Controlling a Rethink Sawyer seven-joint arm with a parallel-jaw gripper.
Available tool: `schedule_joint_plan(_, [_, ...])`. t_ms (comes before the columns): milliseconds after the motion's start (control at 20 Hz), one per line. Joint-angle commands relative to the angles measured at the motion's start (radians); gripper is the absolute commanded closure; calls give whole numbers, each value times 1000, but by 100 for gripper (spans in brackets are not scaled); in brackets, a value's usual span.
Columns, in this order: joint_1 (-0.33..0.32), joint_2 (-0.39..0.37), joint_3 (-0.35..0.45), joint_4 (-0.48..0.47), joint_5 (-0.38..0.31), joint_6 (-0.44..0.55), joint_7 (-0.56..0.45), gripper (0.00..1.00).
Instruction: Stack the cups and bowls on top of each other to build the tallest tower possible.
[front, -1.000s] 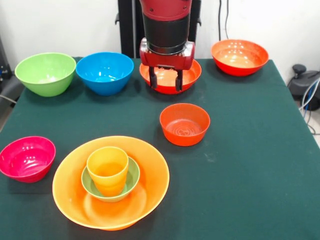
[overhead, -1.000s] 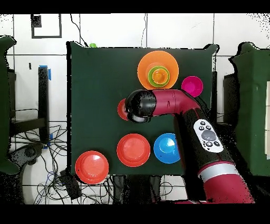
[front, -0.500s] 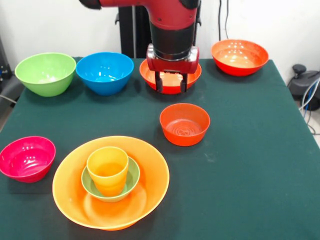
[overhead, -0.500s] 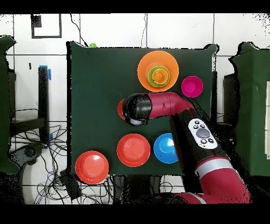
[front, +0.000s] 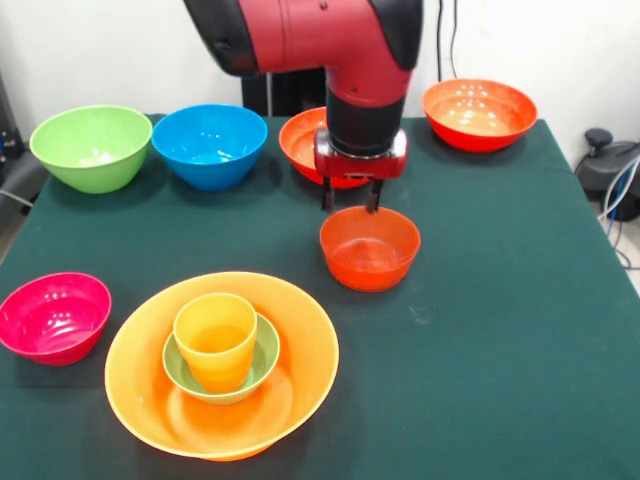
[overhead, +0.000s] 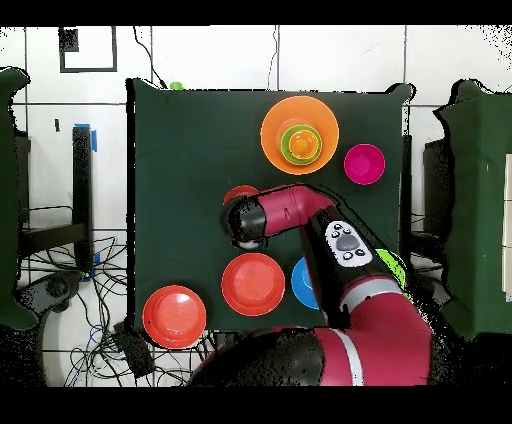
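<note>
The small red-orange bowl (front: 369, 247) is round, glossy and a little translucent, with a plain rim. It stands upright on the green table (front: 500, 330), its mouth up, near the middle of the table. Being round, it has no long axis across the table; its only axis goes straight up.

The gripper (front: 350, 197) hangs directly above the far rim of this bowl. Its two dark fingers (front: 327, 195) point straight down and stand apart, released, with nothing between them; the tips are just at the rim (I cannot tell if they touch it). In the overhead view the arm (overhead: 300, 210) covers most of this bowl.

In front of it stands the tower: the largest orange bowl (front: 222, 362), with the small green bowl (front: 262, 358) inside, and the orange cup (front: 215, 340) upright in that, mouth up.

The other bowls all sit with the mouth up: pink (front: 53, 317) beside the tower, green (front: 91, 147), blue (front: 210, 145) and two red-orange ones (front: 300, 142) (front: 479, 113) along the far side.
</note>
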Motion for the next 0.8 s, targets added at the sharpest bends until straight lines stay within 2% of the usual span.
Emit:
schedule_joint_plan(50, [74,125,-87,-115,-142,-141,67,0])
schedule_joint_plan(350, [136,210,-167,-214,-169,-210,129,0])
schedule_joint_plan(550, [162,225,-213,-240,-171,-232,140,0])
schedule_joint_plan(750, [214,240,-286,-269,-181,-267,179,0])
schedule_joint_plan(800, [227,244,-303,-276,-183,-277,184,100])
